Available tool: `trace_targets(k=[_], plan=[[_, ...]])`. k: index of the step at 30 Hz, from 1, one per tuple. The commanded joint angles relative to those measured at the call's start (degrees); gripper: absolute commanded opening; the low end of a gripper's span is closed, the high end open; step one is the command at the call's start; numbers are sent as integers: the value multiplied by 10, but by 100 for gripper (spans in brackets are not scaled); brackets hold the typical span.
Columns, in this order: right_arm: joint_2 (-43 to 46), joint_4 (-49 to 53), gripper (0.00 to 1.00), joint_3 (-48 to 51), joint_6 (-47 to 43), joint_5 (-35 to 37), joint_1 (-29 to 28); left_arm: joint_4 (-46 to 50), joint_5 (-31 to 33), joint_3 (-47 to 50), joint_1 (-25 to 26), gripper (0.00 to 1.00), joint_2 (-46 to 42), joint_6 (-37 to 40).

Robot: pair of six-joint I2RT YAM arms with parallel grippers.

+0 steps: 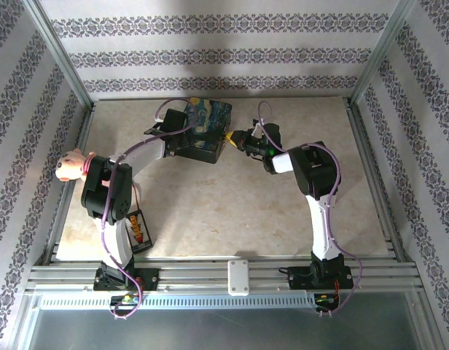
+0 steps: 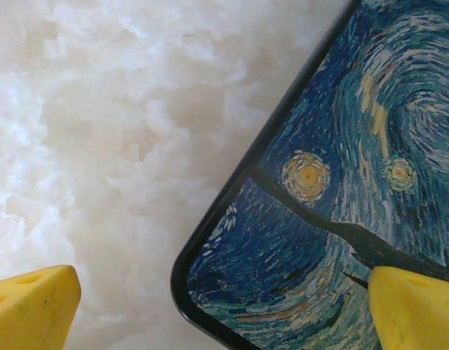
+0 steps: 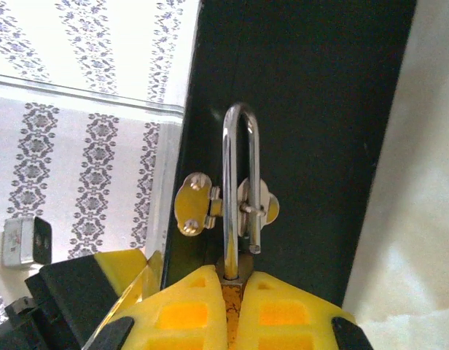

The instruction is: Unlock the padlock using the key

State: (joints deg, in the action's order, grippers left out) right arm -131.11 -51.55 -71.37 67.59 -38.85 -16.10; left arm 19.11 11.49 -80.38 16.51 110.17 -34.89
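My right gripper (image 3: 235, 281) is shut on the brass body of the small padlock (image 3: 229, 168), at the dark side of the starry-night box (image 3: 312, 109). The silvery shackle runs up through the box's latch (image 3: 192, 205). Its shorter leg ends free just above the body. From above, the right gripper (image 1: 237, 138) sits at the box's right side. My left gripper (image 2: 224, 313) is open, one yellow fingertip (image 2: 31, 306) over the table and the other on the painted lid (image 2: 341, 182) near its corner. The key is out of view.
The box (image 1: 206, 127) stands at the back middle of the marbled table (image 1: 232, 211). A pink plush toy (image 1: 68, 165) lies at the left edge. A small dark packet (image 1: 139, 230) lies near the left arm's base. Patterned walls close in three sides.
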Motion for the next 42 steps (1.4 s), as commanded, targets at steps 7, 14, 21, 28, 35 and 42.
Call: trace_targets(k=[7,14,21,28,35,42], plan=[[9,9,0,-44,-47,37,26,83,26,31,0,100,-5,11],[43,37,0,-22,-75,52,29,82,25,42,-5,100,-13,11],[106,72,0,57,-112,58,31,77,24,58,-17,100,-26,10],[156,87,0,150,-166,90,20,74,23,65,-20,100,-37,10],[180,196,0,157,-242,146,-6,73,19,69,-21,100,-41,7],[193,245,0,142,-283,225,-23,72,19,73,-22,100,-43,7]])
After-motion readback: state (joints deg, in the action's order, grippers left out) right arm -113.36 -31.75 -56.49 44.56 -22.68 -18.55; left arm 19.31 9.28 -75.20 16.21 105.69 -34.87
